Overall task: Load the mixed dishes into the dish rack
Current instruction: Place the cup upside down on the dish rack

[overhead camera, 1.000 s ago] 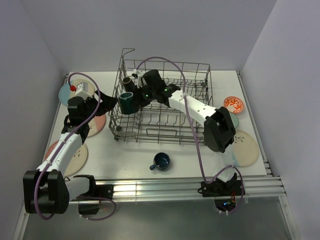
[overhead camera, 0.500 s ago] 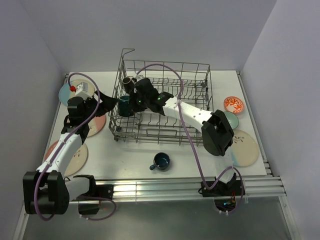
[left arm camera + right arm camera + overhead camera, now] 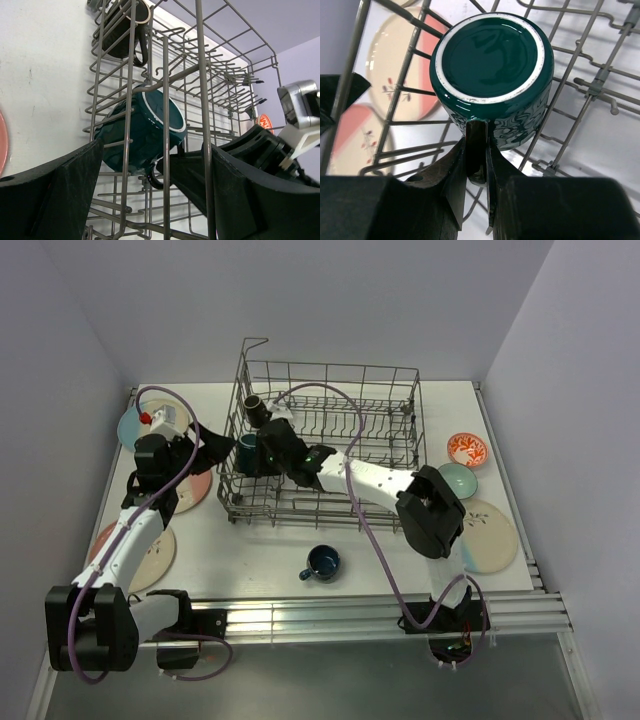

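The grey wire dish rack [image 3: 330, 368] stands mid-table. My right gripper [image 3: 272, 452] reaches into its left end and is shut on the handle [image 3: 476, 150] of a teal mug [image 3: 492, 75]. The mug is tilted, base toward the right wrist camera, and hangs among the tines by the rack's left wall [image 3: 247, 452]; it also shows in the left wrist view [image 3: 142, 127]. My left gripper [image 3: 214, 448] is open and empty just outside that wall, its fingers [image 3: 55, 195] on either side of the wall wires. A dark mug [image 3: 255, 403] sits in the rack's back left corner.
A dark blue mug [image 3: 323, 562] stands on the table in front of the rack. Plates lie at left: light blue [image 3: 130, 426], pink [image 3: 196, 490], cream [image 3: 152, 552]. At right are an orange-red bowl [image 3: 467, 449], a pale green bowl [image 3: 462, 480] and a plate [image 3: 492, 536].
My right gripper has moved left and lower inside the rack, bringing the teal mug closer to the left wall and tipping it over. The left arm has barely moved.
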